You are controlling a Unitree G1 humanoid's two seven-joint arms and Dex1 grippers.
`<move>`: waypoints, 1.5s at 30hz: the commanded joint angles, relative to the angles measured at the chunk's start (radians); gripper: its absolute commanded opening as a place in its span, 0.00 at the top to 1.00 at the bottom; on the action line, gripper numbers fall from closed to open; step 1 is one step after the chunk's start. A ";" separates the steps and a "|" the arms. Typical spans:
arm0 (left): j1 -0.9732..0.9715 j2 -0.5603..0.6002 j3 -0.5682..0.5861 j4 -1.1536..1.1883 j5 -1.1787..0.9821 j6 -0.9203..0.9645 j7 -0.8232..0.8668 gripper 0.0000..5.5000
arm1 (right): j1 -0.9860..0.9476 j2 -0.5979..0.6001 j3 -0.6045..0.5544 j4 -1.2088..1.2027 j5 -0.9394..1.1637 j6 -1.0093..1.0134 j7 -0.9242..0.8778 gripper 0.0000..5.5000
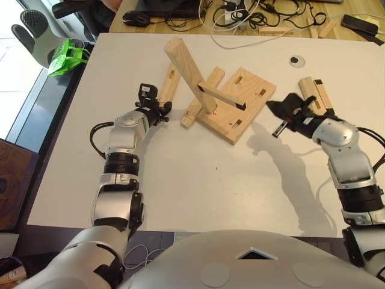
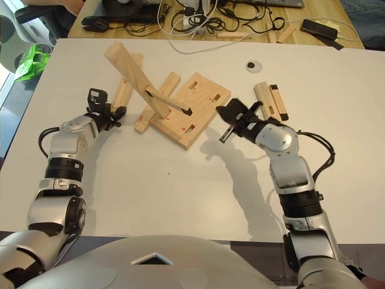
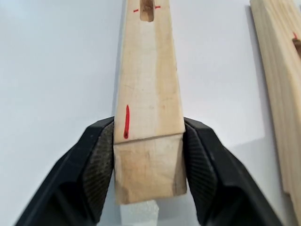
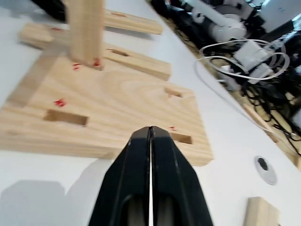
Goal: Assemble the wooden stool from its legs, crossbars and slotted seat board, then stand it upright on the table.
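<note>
The slotted seat board (image 1: pixel 240 99) lies flat at the table's middle. One leg (image 1: pixel 187 69) stands tilted in a slot, and a crossbar (image 1: pixel 225 99) runs from it over the board. A second leg (image 1: pixel 200 99) lies along the board's left edge. My left gripper (image 1: pixel 161 110) is shut on the near end of a third leg (image 3: pixel 150 94), which lies flat on the table left of the board. My right gripper (image 1: pixel 274 108) hovers at the board's right corner, its fingers (image 4: pixel 136 155) shut with nothing between them. Two short wooden pieces (image 1: pixel 316 93) lie to the right, beside that arm.
A round grommet (image 1: pixel 296 61) sits in the white table at the back right. Behind the table is a desk with cables (image 1: pixel 240 15) and a mouse (image 1: pixel 136 19). A green bag (image 1: pixel 67 55) is off the table's back-left corner.
</note>
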 commanded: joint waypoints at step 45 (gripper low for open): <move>-0.179 0.149 -0.133 -0.386 0.075 -0.721 -0.218 0.63 | -0.986 0.320 -0.417 0.385 0.924 0.424 -0.009 0.44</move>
